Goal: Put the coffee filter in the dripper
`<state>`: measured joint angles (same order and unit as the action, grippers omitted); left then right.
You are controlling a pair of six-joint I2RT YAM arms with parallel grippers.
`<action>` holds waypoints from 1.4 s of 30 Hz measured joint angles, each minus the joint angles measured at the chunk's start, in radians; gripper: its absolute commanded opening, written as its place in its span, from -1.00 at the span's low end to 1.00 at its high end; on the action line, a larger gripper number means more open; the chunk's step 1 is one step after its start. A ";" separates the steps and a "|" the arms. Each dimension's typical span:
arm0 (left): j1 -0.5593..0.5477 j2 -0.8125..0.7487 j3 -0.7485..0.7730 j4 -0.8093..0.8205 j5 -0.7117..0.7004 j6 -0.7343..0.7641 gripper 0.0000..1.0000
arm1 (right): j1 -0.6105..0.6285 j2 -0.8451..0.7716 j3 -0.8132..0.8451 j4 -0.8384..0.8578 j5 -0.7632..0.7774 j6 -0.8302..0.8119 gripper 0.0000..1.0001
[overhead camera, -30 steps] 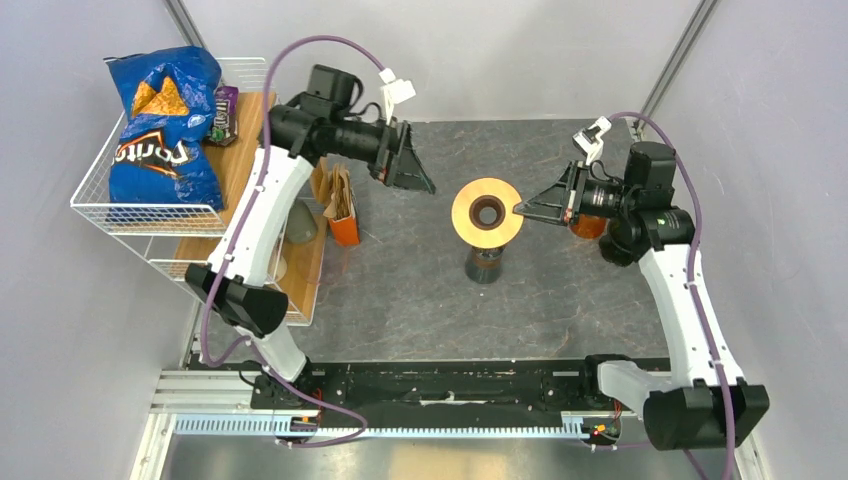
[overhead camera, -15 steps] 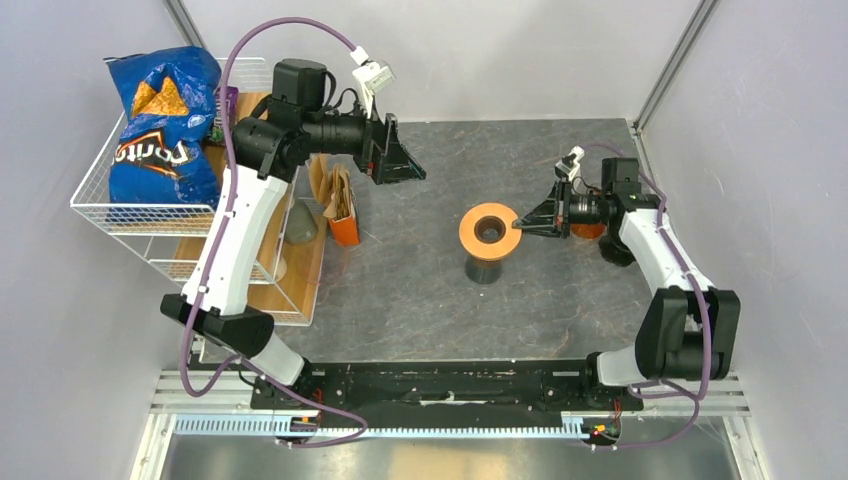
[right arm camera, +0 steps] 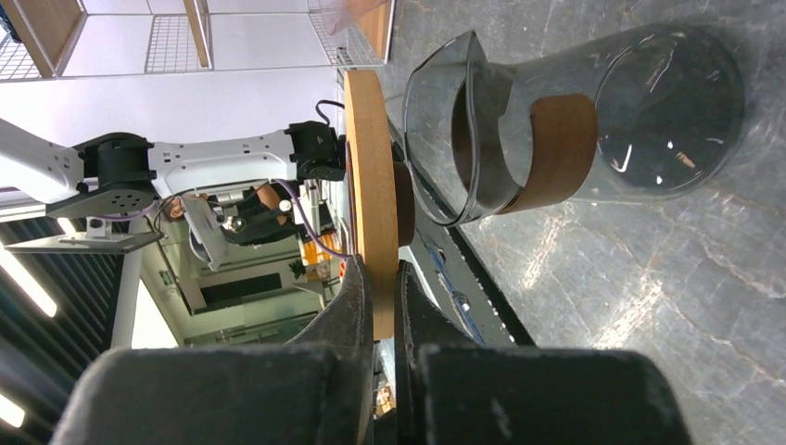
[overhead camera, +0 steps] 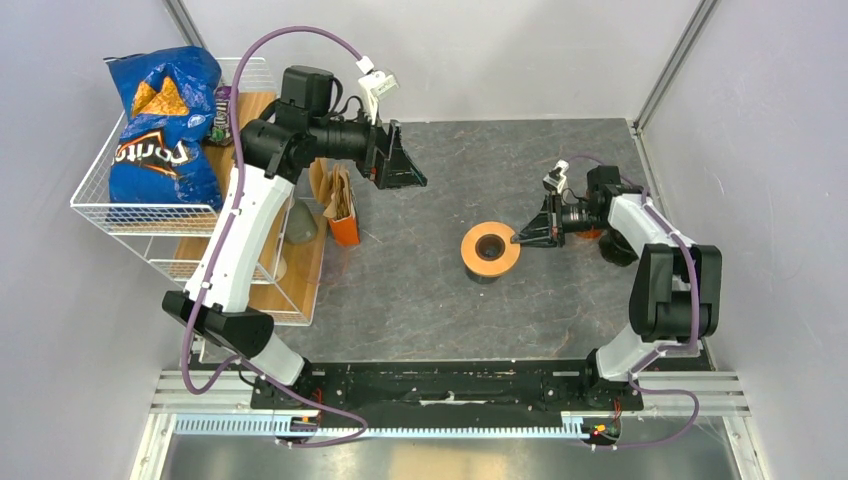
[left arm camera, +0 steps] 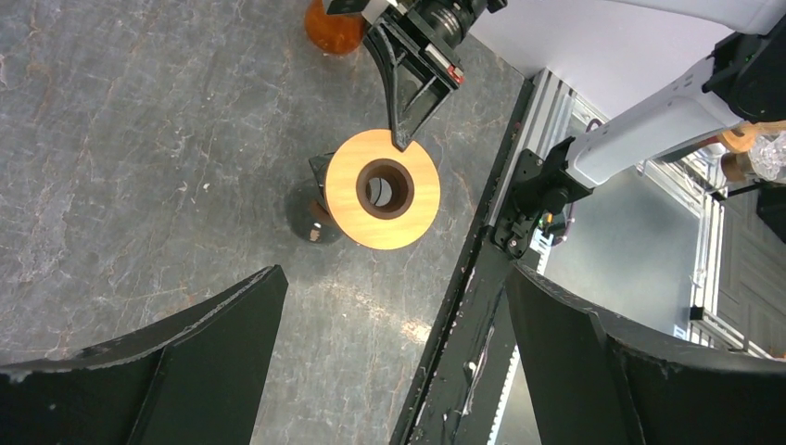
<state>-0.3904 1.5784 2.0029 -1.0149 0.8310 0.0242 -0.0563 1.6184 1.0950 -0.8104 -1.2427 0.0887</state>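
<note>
The dripper (overhead camera: 490, 250) is an orange wooden disc with a dark centre hole. It sits level over the glass carafe (right arm camera: 593, 111), its dark neck at the carafe's mouth. My right gripper (overhead camera: 518, 239) is shut on the disc's right rim, which shows edge-on between the fingers (right arm camera: 357, 297) in the right wrist view. Brown paper coffee filters (overhead camera: 336, 190) stand in an orange holder (overhead camera: 345, 230) by the shelf. My left gripper (overhead camera: 410, 168) hangs open and empty, high above the table between the filters and the dripper. It looks down on the disc (left arm camera: 382, 188).
A wire basket (overhead camera: 100, 205) with a blue chip bag (overhead camera: 165, 125) sits on a wooden shelf (overhead camera: 305, 270) at the left. An orange object (overhead camera: 590, 229) stands behind the right gripper. The black base rail (overhead camera: 450, 380) runs along the near edge.
The right gripper has lowered the dripper from well above the carafe down onto its mouth. The left arm drew back to the left, its jaws widening slightly.
</note>
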 measured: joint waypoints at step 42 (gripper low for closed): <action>0.000 -0.002 -0.045 0.000 0.012 0.000 0.97 | -0.006 0.216 0.126 -0.026 -0.056 -0.100 -0.20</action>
<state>-0.3904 1.5764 1.9583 -1.0149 0.8429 0.0238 -0.0628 1.8347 1.2205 -0.8364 -1.2984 -0.0116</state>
